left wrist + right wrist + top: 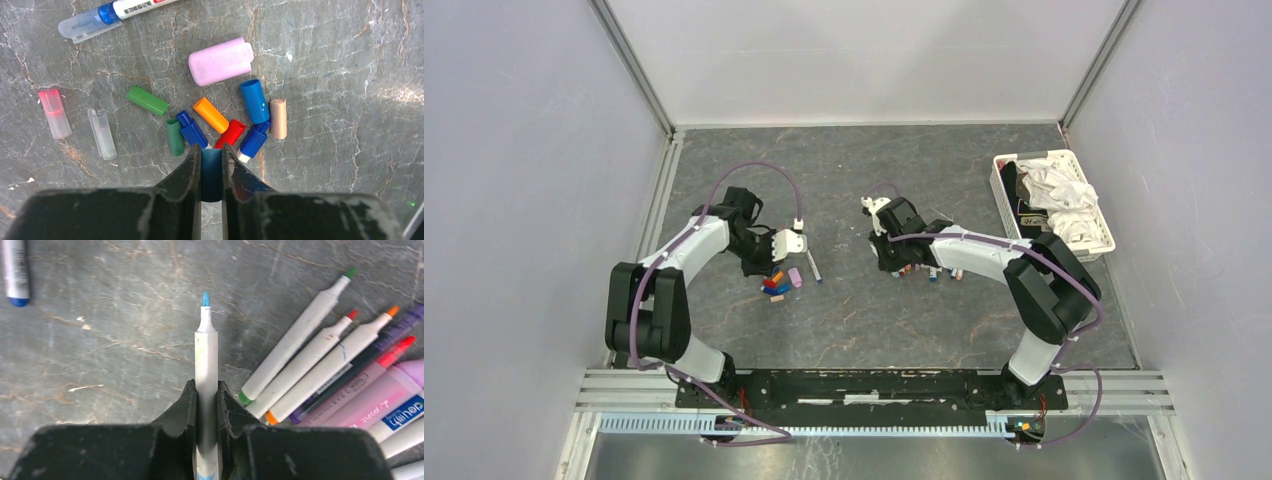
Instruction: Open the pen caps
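Note:
My left gripper (pixel 211 148) is shut on a dark blue pen cap (pixel 211 172), held just above a pile of loose pen caps (pixel 215 117) in blue, red, orange, green and tan, with a larger pink cap (pixel 220 61) to the right of them. From above, that pile (pixel 779 283) lies under the left gripper (pixel 776 262). My right gripper (pixel 205 386) is shut on a white pen barrel (pixel 206 360) with a bare light-blue tip, pointing away from me. Beside it lie several uncapped pens (pixel 320 365), seen from above as a row of pens (pixel 924 270) by the right gripper (pixel 886 262).
A blue-capped marker (pixel 115 12) and two clear caps (pixel 55 112) lie near the cap pile. A white basket of cloth (pixel 1052 200) stands at the back right. Another marker end (pixel 16 272) shows far left in the right wrist view.

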